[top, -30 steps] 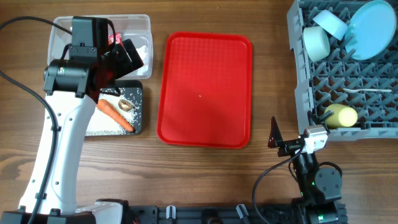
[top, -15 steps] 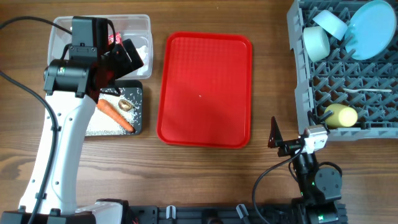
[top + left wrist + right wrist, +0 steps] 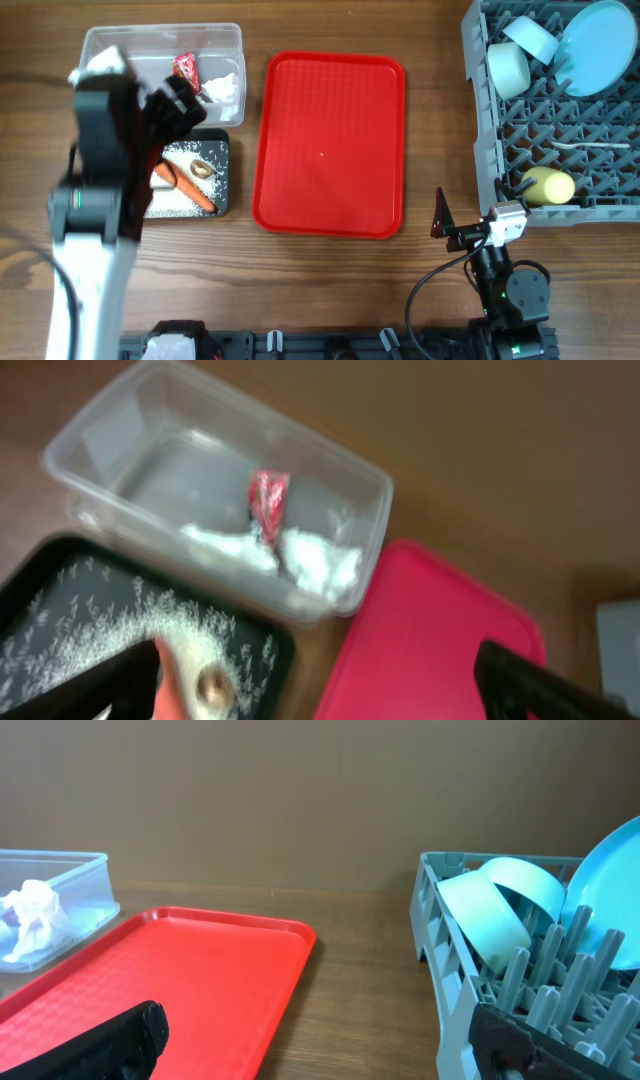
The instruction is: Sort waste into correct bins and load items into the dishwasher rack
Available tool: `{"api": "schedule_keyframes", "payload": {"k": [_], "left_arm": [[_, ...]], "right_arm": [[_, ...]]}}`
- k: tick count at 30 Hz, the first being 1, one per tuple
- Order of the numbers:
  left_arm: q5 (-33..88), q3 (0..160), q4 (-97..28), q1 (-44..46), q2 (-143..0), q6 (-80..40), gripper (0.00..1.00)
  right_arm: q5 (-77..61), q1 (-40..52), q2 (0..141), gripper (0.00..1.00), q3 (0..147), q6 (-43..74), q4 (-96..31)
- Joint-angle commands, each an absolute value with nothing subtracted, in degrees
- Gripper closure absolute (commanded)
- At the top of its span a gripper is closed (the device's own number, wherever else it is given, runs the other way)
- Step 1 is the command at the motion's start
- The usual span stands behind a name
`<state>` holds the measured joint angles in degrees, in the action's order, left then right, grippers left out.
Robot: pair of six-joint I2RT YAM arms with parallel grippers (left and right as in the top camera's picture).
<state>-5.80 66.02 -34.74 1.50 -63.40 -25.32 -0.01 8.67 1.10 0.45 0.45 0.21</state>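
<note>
We see the left gripper (image 3: 172, 105) blurred in the overhead view, above the place where the clear rectangular plastic tub (image 3: 210, 38) meets the shallow black rectangular tray (image 3: 223, 185). In its wrist view the claw (image 3: 318, 655) is spread wide with nothing between its fingers (image 3: 110, 685).

The shiny red-and-silver wrapper (image 3: 267, 500) and the crumpled white tissue (image 3: 315, 560) lie inside the tub, touching each other, ahead of the claw and between the lines of its two fingers. In the black tray, just beside the left finger, we make out the end of the orange carrot (image 3: 165, 695) and the small brown food lump (image 3: 212, 685), with scattered white rice grains (image 3: 120, 630) around them. From overhead the carrot (image 3: 190, 188) lies slanted across the tray, partly under the arm.

The large flat red plastic tray (image 3: 330, 145) sits between the bins and the large grey lattice dishwasher rack (image 3: 480, 120).

The right gripper (image 3: 455, 230) is well above the table, close to the rack's near left corner; its claw (image 3: 315, 1020) is also spread and empty. In the rack, apart from it, stand the large round pale-blue plate (image 3: 600, 45), two pale-blue bowls (image 3: 510, 68) (image 3: 535, 38) and the small yellow cup (image 3: 547, 185), the cup nearest the claw.
</note>
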Motion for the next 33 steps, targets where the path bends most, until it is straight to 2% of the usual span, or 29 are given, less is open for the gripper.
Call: {"api": "schedule_keyframes", "payload": {"k": [1,4,9,20,33], "left_arm": [[2.2,42.9,-18.4,-2.4,-50.5,-22.9,0.00],[6.7,27.6,-5.7,-4.1,-40.9,-20.7,0.00],[7.5,12.3,3.6,-4.3,-27.3,-19.7,0.00],[7.0,4.9,3.5,-3.4,-13.7,-12.1,0.00],[5.8,0.4,-0.2,-2.7,-3.4,-12.2,0.00]], "right_arm": [[-1.0,8.4,0.6,0.00,0.3,1.5,0.3],[-1.0,8.4,0.6,0.00,0.3,1.5,0.4],[-1.0,8.4,0.6,0.00,0.3,1.5,0.3],[-1.0,8.4,0.6,0.00,0.3,1.5,0.3],[-1.0,8.4,0.6,0.00,0.3,1.6,0.3]]}}
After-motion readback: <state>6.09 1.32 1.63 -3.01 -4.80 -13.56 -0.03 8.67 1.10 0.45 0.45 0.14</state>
